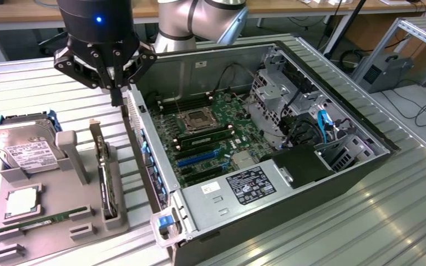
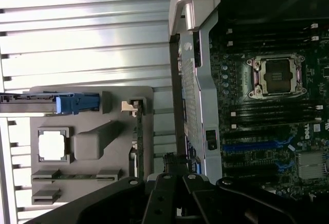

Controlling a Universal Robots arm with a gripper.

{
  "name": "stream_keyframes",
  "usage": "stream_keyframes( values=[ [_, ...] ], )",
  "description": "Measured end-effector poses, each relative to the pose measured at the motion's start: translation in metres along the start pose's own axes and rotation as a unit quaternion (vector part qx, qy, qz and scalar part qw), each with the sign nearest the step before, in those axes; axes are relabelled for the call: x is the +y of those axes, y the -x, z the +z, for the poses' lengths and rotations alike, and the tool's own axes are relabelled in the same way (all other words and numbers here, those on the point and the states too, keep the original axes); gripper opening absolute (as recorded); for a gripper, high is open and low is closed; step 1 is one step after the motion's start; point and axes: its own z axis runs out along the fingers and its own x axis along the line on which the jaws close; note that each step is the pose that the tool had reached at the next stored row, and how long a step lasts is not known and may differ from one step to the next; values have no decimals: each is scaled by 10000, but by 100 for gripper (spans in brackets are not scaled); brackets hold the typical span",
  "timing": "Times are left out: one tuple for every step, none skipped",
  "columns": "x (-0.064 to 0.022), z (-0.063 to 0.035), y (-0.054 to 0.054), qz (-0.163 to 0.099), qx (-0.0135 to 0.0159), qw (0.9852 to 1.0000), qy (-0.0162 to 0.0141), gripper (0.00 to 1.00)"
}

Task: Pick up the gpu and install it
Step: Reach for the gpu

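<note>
Slatted aluminium benching (image 1: 346,221) carries an open computer case (image 1: 313,66) lying on its side, so its motherboard (image 1: 209,136) faces up and the blue expansion slots (image 1: 198,159) can be reached from above. Just beside it sits a grey parts fixture (image 1: 50,185) holding a hard drive (image 1: 22,148), a CPU (image 1: 22,203) and a RAM stick (image 1: 26,226). The gpu (image 1: 106,180) stands on edge in its own slot there, presumably so its top edge can be pinched. The gripper (image 1: 115,98) hangs above the fixture's far end by the case wall, fingers pressed together and holding nothing.
</note>
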Motion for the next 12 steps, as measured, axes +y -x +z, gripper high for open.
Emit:
stream_keyframes(
  values=[
    [-1, 1, 0, 0, 0, 10000, 0, 11],
    [-1, 1, 0, 0, 0, 10000, -1, 11],
    [-2, 2, 0, 0, 0, 10000, -1, 11],
    [-2, 3, 0, 0, 0, 10000, 0, 11],
    [-3, 5, 0, 0, 0, 10000, 0, 11],
    [-3, 6, 0, 0, 0, 10000, 0, 11],
    [-4, 6, 0, 0, 0, 10000, 0, 11],
    [-5, 7, 0, 0, 0, 10000, 0, 11],
    [-17, 18, 1, 0, 0, 10000, 0, 11],
    [-25, 24, 1, 0, 0, 10000, 0, 11],
    [-33, 32, 1, 0, 0, 10000, 0, 11],
    [-51, 38, 0, 0, 0, 10000, 0, 11]
  ],
)
